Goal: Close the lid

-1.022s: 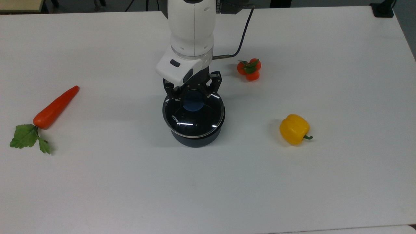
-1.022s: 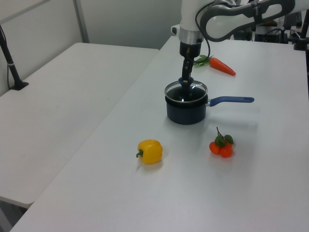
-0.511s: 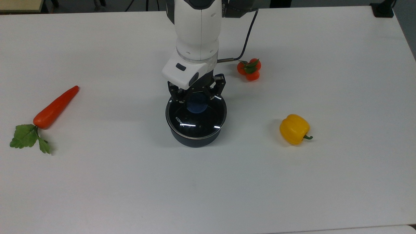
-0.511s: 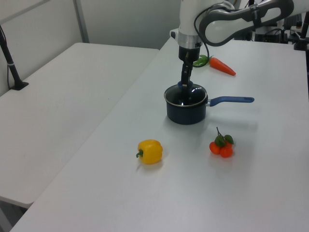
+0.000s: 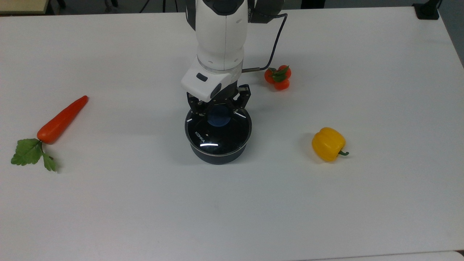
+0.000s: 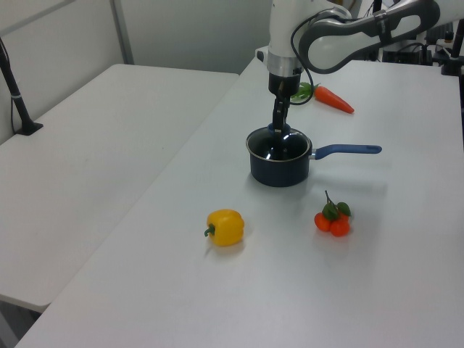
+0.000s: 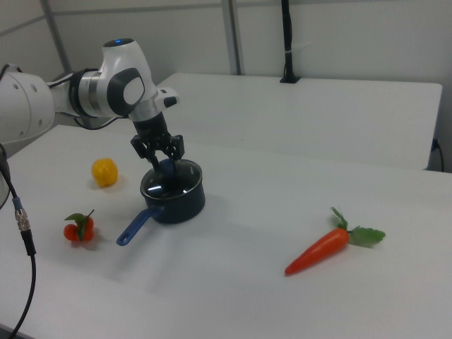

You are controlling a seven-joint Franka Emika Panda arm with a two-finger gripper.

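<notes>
In the middle of the white table (image 5: 108, 203), the top view shows the lid (image 5: 218, 136) lying flat on the dark saucepan (image 5: 218, 155), its metal rim matching the pot's rim, while the end effector (image 5: 218, 106) sits over the blue knob (image 5: 219, 115) with its fingers spread to either side, clamped rather than released. In the left view the lid (image 6: 279, 144) sits level on the saucepan (image 6: 279, 167), whose blue handle (image 6: 346, 150) points to the left view's right. In the right view the end effector (image 7: 159, 157) hangs just above the lid (image 7: 169, 183). Being glass with a metal rim, the lid is likely stiff, fairly heavy, smooth and breakable; the knob looks the only sound place to grip, squarely from above.
</notes>
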